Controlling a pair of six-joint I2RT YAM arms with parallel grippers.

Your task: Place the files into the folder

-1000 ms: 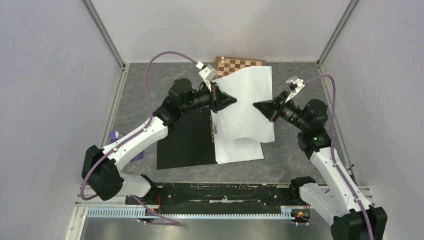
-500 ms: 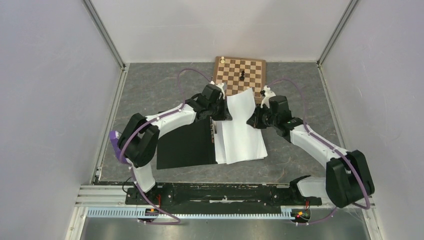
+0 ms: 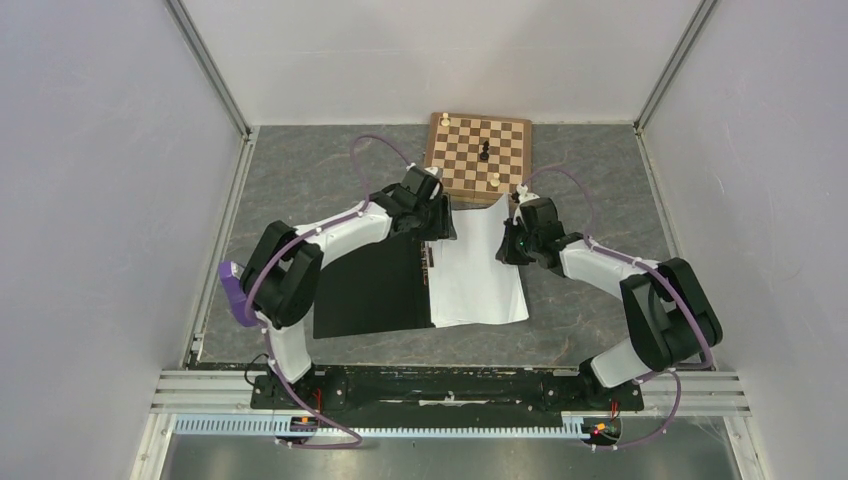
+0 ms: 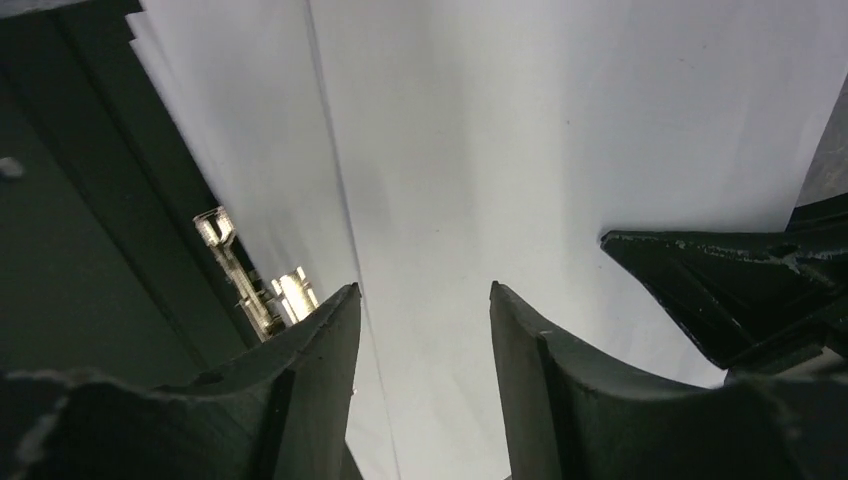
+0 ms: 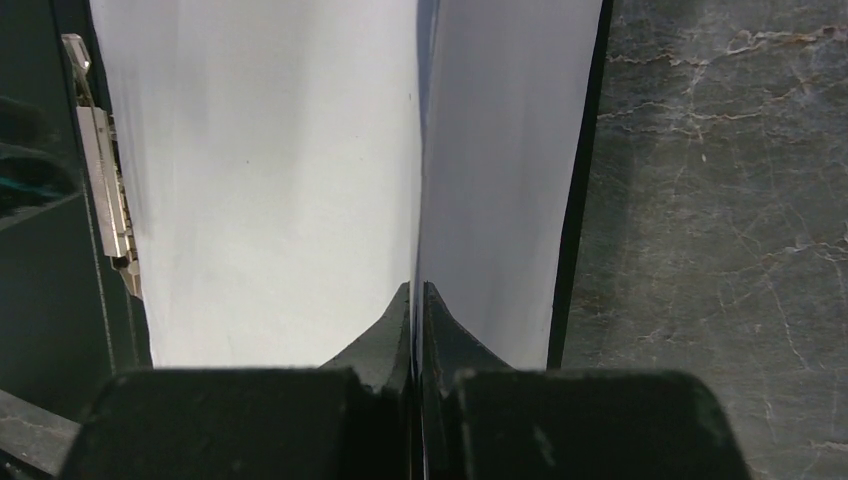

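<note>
White files [image 3: 480, 290] lie stacked on the right half of the open folder [image 3: 365, 290], whose black left half is bare. The metal spine clip [image 3: 428, 262] runs down the middle, just beside the left edge of the paper. A thin strip of the black cover shows past the right edge of the stack in the right wrist view.

The left gripper [image 3: 440, 232] hangs low over the far left corner of the stack. Its jaws stand partly apart, with plain paper showing in the gap and nothing pinched between them. In its own view the clip glints just left of its left finger [image 4: 320, 380], and the tip of the other claw shows at the right.

The right gripper [image 3: 503, 248] sits at the far right side of the stack. Its fingers are pressed together, and the thin edge of one sheet runs straight into the seam between them, so it seems to hold that sheet.

Behind both claws, at the far edge of the grey marbled table [image 3: 300, 180], lies a wooden chessboard [image 3: 460, 160] with a black piece [image 3: 484, 152] and two pale ones on it. It is near the paper's far edge but apart from it. A purple metronome [image 3: 232, 290] stands at the left, partly hidden by the left arm [image 3: 300, 250], which arches over the folder's left cover.
</note>
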